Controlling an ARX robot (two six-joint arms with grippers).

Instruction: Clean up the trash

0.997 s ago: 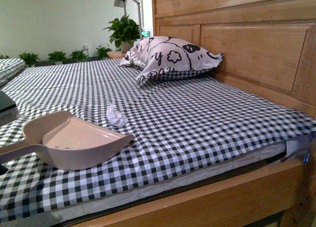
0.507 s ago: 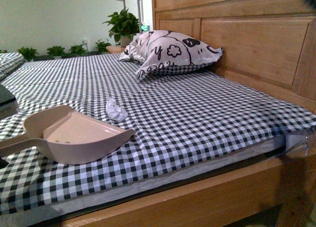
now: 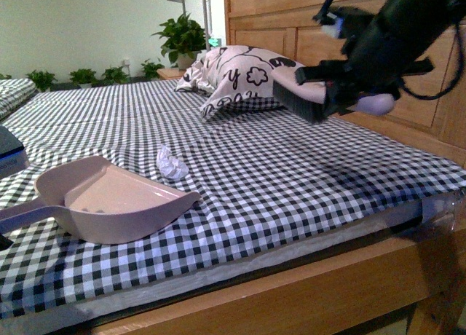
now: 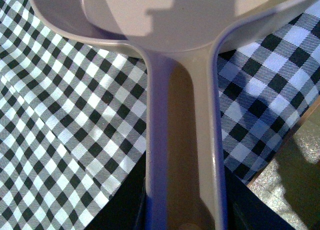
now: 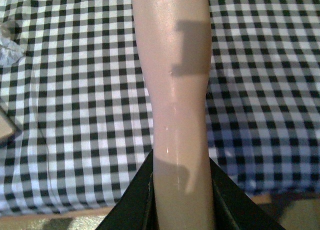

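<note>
Sweeping not started yet, by the look of it. Trash (image 3: 172,164), a small crumpled white wad, sits loose on the checkered sheet (image 3: 291,175), just beyond the far edge of the pink dustpan (image 3: 116,204), near it but apart. Nothing visible inside the pan. The wad also shows at the edge of the right wrist view (image 5: 9,45).

Right gripper (image 3: 349,87) is up in the air at the right, above the sheet and in front of the wooden headboard (image 3: 378,65), closed around the handle of a brush (image 3: 302,96). Right wrist view shows that pale handle (image 5: 172,90) running out from between dark jaws clamped on both sides. The dark bristles hang clear of the sheet, well apart from the trash.

Left gripper (image 4: 185,210) is clamped on the dustpan handle (image 4: 182,140); left wrist view shows the handle pinched between dark jaws at the frame edge. In the front view the pan rests on the sheet at near left, mouth facing right and far.

Printed pillow (image 3: 247,80) lies against the headboard at the far side, potted plants (image 3: 182,38) behind it, not part of the job.

Progress: both tools in hand, pan placed beside the wad. Left to do, as I judge it: bring the brush down on the far right side of the wad, sweep it into the pan, lift the pan away. Early stage.
</note>
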